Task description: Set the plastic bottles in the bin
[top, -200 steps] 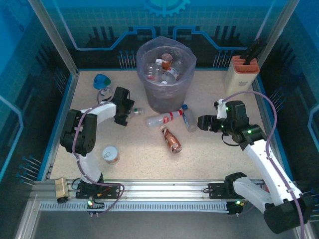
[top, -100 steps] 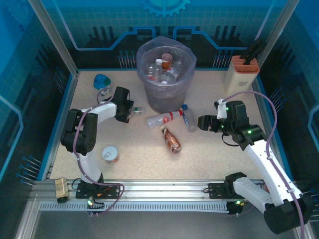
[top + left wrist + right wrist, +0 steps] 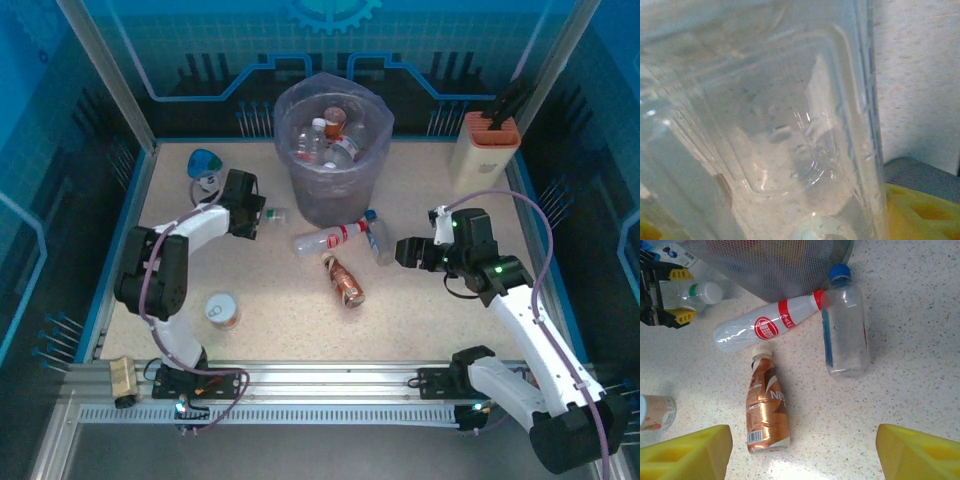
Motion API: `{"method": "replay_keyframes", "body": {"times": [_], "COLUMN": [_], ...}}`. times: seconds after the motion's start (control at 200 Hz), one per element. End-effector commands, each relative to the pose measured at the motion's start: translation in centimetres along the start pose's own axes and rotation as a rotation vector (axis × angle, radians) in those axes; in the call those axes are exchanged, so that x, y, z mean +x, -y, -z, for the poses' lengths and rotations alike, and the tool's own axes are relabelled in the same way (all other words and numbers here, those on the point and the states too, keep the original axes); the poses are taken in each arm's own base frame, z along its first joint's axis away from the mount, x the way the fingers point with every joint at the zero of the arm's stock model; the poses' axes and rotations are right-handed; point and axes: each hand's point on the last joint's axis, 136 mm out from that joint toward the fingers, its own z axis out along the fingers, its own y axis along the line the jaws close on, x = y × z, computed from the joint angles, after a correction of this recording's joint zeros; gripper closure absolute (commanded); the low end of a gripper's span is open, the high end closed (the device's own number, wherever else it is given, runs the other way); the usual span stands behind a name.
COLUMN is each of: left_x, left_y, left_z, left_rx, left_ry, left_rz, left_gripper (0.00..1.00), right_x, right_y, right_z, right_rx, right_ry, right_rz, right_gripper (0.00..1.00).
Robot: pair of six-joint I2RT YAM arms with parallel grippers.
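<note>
**Figure. Bottle-clearing workspace, positions given relative to the bin (image 3: 330, 195).** The bin, a grey bucket lined with a translucent plastic bag (image 3: 300, 105), stood at the far middle of the table (image 3: 300, 320). It already held several bottles (image 3: 322, 135), clear ones and at least one copper-brown, piled loosely below the rim.

Just beside the bin's base, on its left in the overhead view, the left gripper (image 3: 256, 215) had its yellow pads (image 3: 682, 316) pinched on either side of a small clear bottle (image 3: 696, 292) with a white cap. The bottle lay sideways across the jaws with its cap toward the bin. This was probably because it had been taken lying flat, close to where it was to be dropped.

Three bottles lay on the table on the near side of the bin:
- a red-labelled bottle (image 3: 765, 329) lay close along the bin's base;
- a blue-capped bottle (image 3: 844, 335) met the red-labelled bottle's cap with its shoulder;
- a copper-brown bottle (image 3: 766, 407) lay nearer the arms.

The right gripper (image 3: 404, 250) hovered to the near right of the bin, its fingers (image 3: 692, 452) spread wide with nothing between them. It seemed poised over this cluster for a later pick. A short tin (image 3: 222, 311) stood well apart from the bin.
</note>
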Motion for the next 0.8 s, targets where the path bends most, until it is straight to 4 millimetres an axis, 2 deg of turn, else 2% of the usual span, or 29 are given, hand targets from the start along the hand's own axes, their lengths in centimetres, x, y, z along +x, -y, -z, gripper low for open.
{"method": "replay_keyframes", "body": {"times": [0.0,0.11,0.19,0.355,0.43,0.525,0.635,0.715,0.79], "left_x": [-1.6,-2.9,-4.2,-6.6,-6.9,-6.0,-4.5,-2.9,-0.6], "left_y": [1.9,3.4,4.6,7.4,8.8,11.2,13.7,16.2,18.6], "left_z": [3.6,6.8,10.0,18.0,21.4,25.5,29.4,31.0,31.2], "left_rx": [0.067,0.125,0.189,0.339,0.42,0.527,0.606,0.65,0.682], "left_ry": [0.079,0.148,0.22,0.381,0.41,0.429,0.469,0.489,0.472], "left_rz": [-0.044,-0.08,-0.107,-0.2,-0.221,-0.287,-0.391,-0.506,-0.628], "left_gripper": [0.41,0.42,0.43,0.49,0.52,0.56,0.67,0.75,0.78], "right_x": [-0.6,-0.7,-0.8,-0.8,-0.8,-0.9,-0.6,-0.4,0.1], "right_y": [-0.3,-0.4,-0.6,-0.4,-0.2,0.1,0.2,0.7,1.3], "right_z": [0.3,0.3,0.3,-0.1,-0.4,-0.9,-1.4,-1.8,-2.2], "right_rx": [-0.023,-0.031,-0.04,-0.034,-0.031,-0.032,-0.037,-0.016,0.0], "right_ry": [0.03,0.036,0.043,0.046,0.05,0.055,0.045,0.038,0.032], "right_rz": [-0.014,-0.008,-0.004,-0.006,-0.017,-0.033,-0.05,-0.057,-0.065], "right_gripper": [0.23,0.23,0.23,0.23,0.24,0.25,0.24,0.23,0.23]}}
